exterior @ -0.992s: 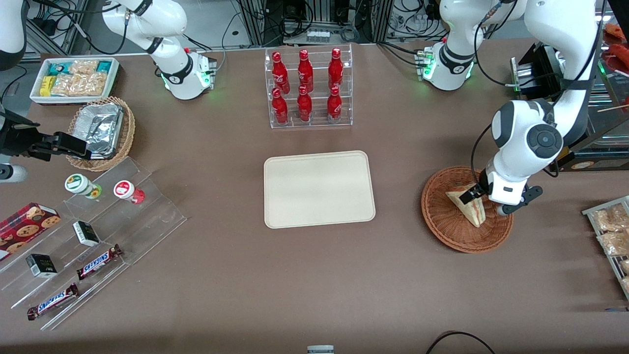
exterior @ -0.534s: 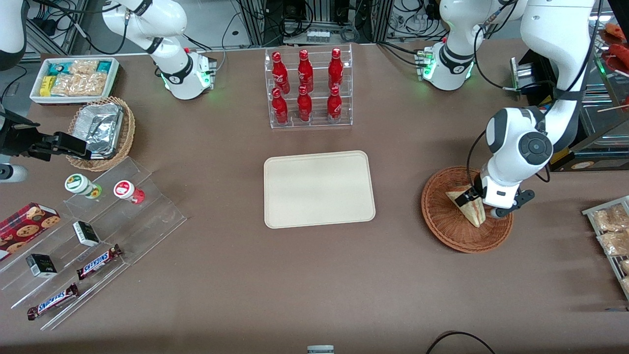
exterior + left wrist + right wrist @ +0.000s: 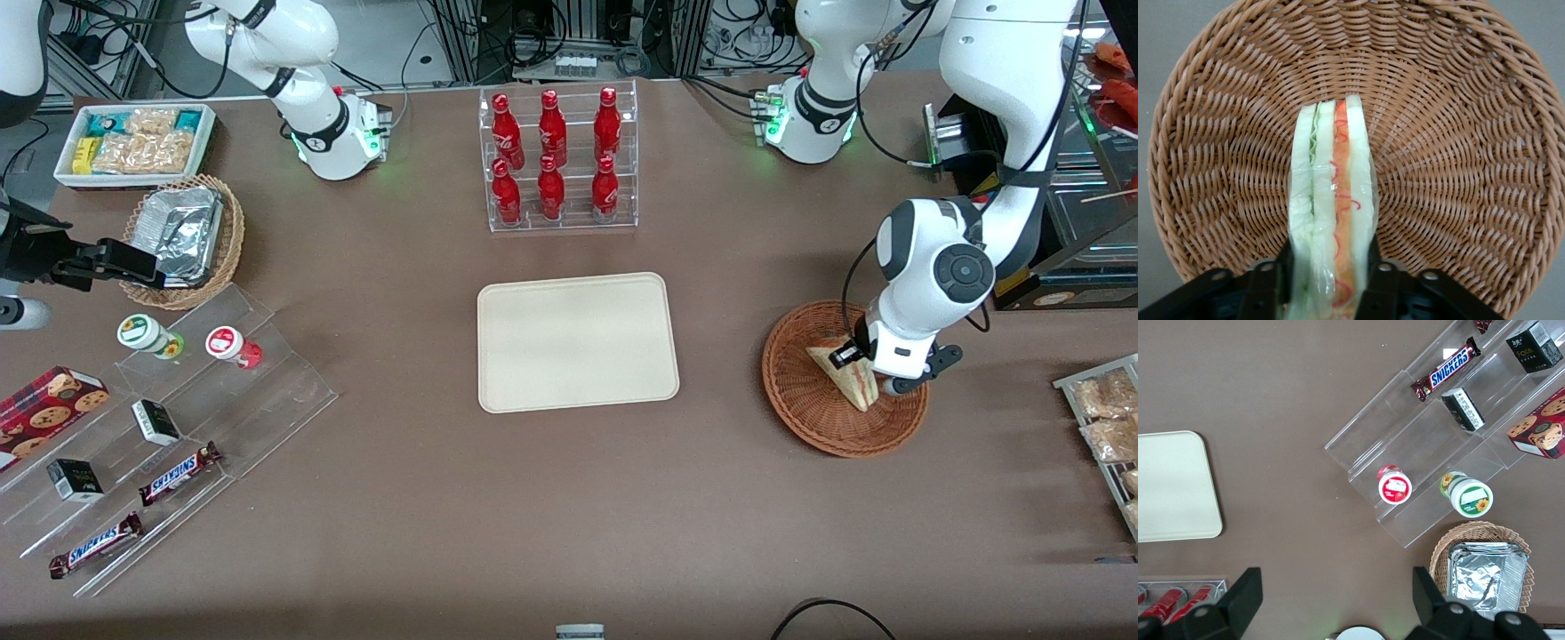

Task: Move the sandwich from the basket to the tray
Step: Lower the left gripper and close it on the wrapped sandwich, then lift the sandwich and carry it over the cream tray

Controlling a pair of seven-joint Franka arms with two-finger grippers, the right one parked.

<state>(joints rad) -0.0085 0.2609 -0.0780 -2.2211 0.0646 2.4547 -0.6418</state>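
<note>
Brown desk (image 3: 569, 498) is carrying everything, the basket (image 3: 813, 404) lying toward the working arm's end from the tray (image 3: 578, 342). Over the last second the gripper (image 3: 1328, 280) has been sinking into the basket; its jaws are now pinching the sandwich (image 3: 1331, 220), which is resting there. Lifting likely follows. Bottle rack (image 3: 558, 160) is standing farther from the camera than the tray.

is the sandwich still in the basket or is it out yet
In. The sandwich stands on edge in the basket, with the gripper fingers on both its sides; the tray holds nothing.
</note>
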